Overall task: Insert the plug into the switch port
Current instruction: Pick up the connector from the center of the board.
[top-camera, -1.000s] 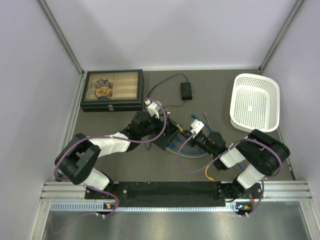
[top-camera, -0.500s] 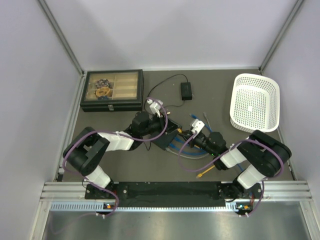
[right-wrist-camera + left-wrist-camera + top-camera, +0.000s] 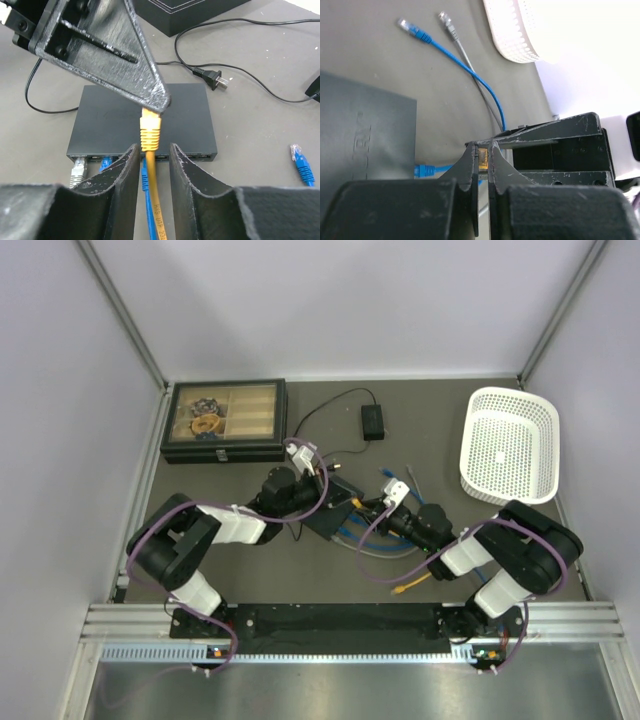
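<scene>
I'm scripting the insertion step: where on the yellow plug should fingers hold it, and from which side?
Likely the ribbed boot of the yellow plug, behind its tip, pinched across both sides from the cable end. The tip points toward the port edge of the switch and must stay bare; the left gripper pinches that tip, while the right gripper flanks the boot, jaws apart.

A lab test cell: plain white walls (image 3: 340,310), aluminium framing (image 3: 125,312).

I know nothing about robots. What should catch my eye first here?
The yellow plug, mid-table, pinched at its tip by the left gripper while the right gripper stands open around its cable. Just beyond lies the dark grey switch; a white basket sits far right.
</scene>
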`<action>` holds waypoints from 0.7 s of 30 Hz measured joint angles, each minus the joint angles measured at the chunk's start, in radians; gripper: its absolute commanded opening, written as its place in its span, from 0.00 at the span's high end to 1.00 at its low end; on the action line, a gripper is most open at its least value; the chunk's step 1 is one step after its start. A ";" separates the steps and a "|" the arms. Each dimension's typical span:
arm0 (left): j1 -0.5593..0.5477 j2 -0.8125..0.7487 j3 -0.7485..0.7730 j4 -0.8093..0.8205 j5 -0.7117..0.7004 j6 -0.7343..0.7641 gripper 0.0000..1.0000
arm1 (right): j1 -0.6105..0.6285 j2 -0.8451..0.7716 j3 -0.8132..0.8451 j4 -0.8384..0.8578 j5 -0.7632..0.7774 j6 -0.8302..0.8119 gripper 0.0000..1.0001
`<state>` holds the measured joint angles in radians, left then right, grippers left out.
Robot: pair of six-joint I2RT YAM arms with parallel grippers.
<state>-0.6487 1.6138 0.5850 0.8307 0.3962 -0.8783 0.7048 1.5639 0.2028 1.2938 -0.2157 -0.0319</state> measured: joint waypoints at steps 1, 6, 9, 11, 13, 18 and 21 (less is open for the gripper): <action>0.001 0.003 -0.010 0.010 -0.002 -0.025 1.00 | 0.000 0.000 0.000 0.000 0.000 0.000 0.70; 0.002 0.045 -0.046 0.087 -0.008 -0.153 1.00 | 0.000 0.000 -0.014 0.003 -0.004 0.003 0.70; 0.002 0.080 -0.050 0.132 -0.006 -0.221 1.00 | 0.000 0.000 -0.019 0.000 -0.012 0.002 0.71; 0.002 0.095 -0.050 0.150 -0.004 -0.251 1.00 | 0.000 0.000 -0.019 0.000 -0.016 0.002 0.72; 0.002 0.102 -0.050 0.159 -0.003 -0.276 1.00 | 0.000 0.000 -0.019 0.000 -0.017 0.002 0.74; 0.002 0.104 -0.051 0.178 -0.003 -0.311 1.00 | 0.000 0.000 -0.019 0.000 -0.018 0.002 0.74; 0.002 0.104 -0.052 0.183 -0.003 -0.325 1.00 | 0.000 0.000 -0.019 0.000 -0.018 0.002 0.74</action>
<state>-0.6468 1.7176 0.5327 1.0138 0.3931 -1.2034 0.7048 1.5639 0.1837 1.2942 -0.2333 -0.0296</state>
